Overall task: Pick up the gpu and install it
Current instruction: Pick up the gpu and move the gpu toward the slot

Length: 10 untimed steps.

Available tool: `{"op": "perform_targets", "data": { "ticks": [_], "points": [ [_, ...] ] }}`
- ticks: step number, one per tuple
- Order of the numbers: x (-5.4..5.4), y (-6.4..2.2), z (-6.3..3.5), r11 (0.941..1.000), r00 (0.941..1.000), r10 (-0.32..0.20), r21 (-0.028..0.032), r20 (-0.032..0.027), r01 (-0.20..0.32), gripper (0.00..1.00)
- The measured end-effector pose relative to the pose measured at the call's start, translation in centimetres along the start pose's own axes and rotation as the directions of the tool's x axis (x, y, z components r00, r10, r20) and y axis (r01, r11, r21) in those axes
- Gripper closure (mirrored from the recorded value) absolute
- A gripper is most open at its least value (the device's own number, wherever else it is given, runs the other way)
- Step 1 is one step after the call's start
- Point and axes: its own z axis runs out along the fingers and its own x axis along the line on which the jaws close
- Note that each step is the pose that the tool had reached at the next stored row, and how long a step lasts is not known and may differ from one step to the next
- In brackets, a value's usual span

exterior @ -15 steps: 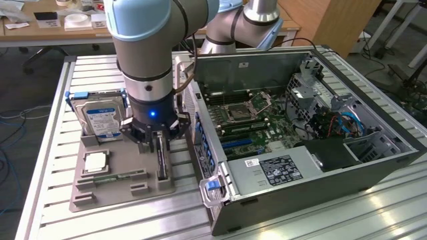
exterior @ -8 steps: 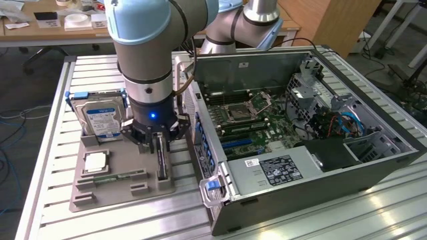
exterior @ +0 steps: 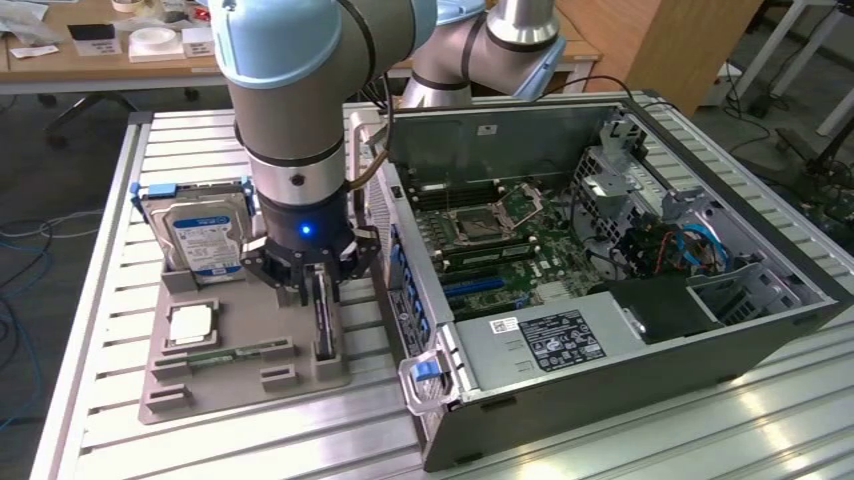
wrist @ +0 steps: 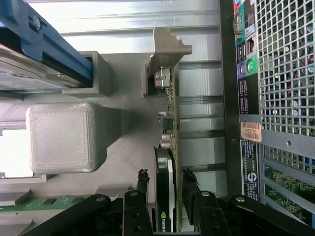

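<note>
**Entry: gpu pick station, items largest to smallest**

1. Slatted metal table point(exterior: 747, 430). It carried everything listed below.
2. Computer case point(exterior: 641, 370). It lay on its side with the panel off. We judged this was so the motherboard point(exterior: 501, 235) faced upward and could be reached from above.
3. Robot arm point(exterior: 287, 120). It hung vertically, just beside the case's rear panel, wrist pointing straight down.
4. Grey parts tray point(exterior: 227, 395). It sat flat on the table beside the case's rear panel. Its moulded slots seemed meant to hold each part at a fixed spot and angle.
5. Hard drive point(exterior: 203, 240). It had a blue-white label and a blue caddy, and stood upright in the tray slot farthest from the case.
6. The gpu point(wrist: 167, 142). It stood on its long edge in the tray slot nearest the case, parallel to the rear panel, with its silver bracket point(wrist: 166, 51) at the far end. We took the edge-up stance as a way to offer both flat faces to a grip from above. It was not yet lifted or installed.
7. Gripper point(wrist: 166, 179). It was low over the gpu, jaws apart and astride the card. One of the fingers point(wrist: 143, 189) stood on each face, just beside it, and we saw a sliver of gap, so nothing was clamped.
8. Square silver chip point(exterior: 191, 322). It lay flat on the tray, well away from the case.
9. Green memory stick point(exterior: 240, 352). It lay in its groove on the tray, just in front of the chip.
</note>
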Motion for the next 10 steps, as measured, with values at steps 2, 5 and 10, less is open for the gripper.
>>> {"op": "perform_targets", "data": {
  "ticks": [2,5,10],
  "points": [
    [0.00,0.00,-0.01,1.0000,1.0000,0.000,0.0001,-0.0001,0.000,0.58],
    [0.00,0.01,0.00,1.0000,1.0000,0.000,-0.0002,-0.0001,0.000,0.58],
    [0.02,0.09,0.08,1.0000,1.0000,0.000,-0.0005,-0.0001,0.000,0.58]
  ]
}}
